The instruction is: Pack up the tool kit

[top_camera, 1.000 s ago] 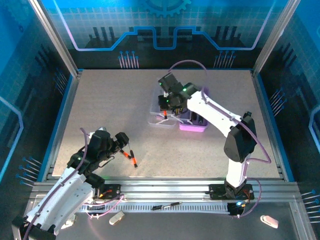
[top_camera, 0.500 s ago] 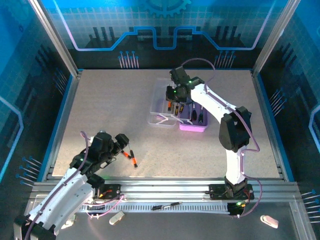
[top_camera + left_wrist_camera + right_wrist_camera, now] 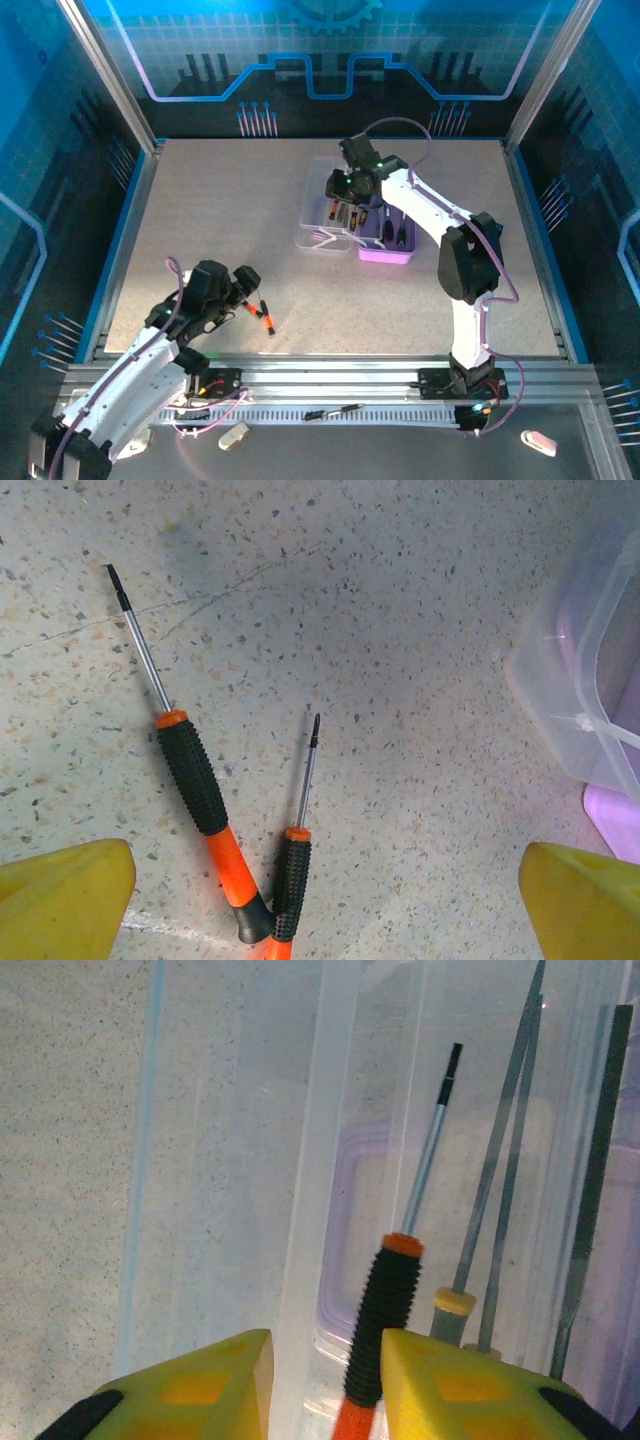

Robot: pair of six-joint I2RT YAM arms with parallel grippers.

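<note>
At the far middle of the worktop (image 3: 220,220), the tool kit case (image 3: 372,250) is lying open. Its purple base (image 3: 392,254) is on the right and its clear lid (image 3: 320,228) is folded out to the left, so the inside is facing up for loading. The right hand (image 3: 342,203) is hanging over the clear lid, left of where lid and base are meeting, pointing down. A black-and-orange screwdriver (image 3: 385,1310) is sitting between its fingers (image 3: 190,1385), with the blade aiming along the case, nearly parallel to the thin tools (image 3: 470,1260) lying inside. I think this alignment is letting it go down straight beside them. The fingers are standing partly spread: the handle is leaning on one pad while a gap is showing on the other side, so it is looking like a loose release and not a firm pinch.

On the near left, the left hand (image 3: 320,905) is hovering with its fingers fully spread, holding nothing. Two more screwdrivers (image 3: 195,780) are lying under it on the bare worktop, well apart from the case. Their handle ends are touching and their blades are forming a narrow V. They are waiting to be packed.
</note>
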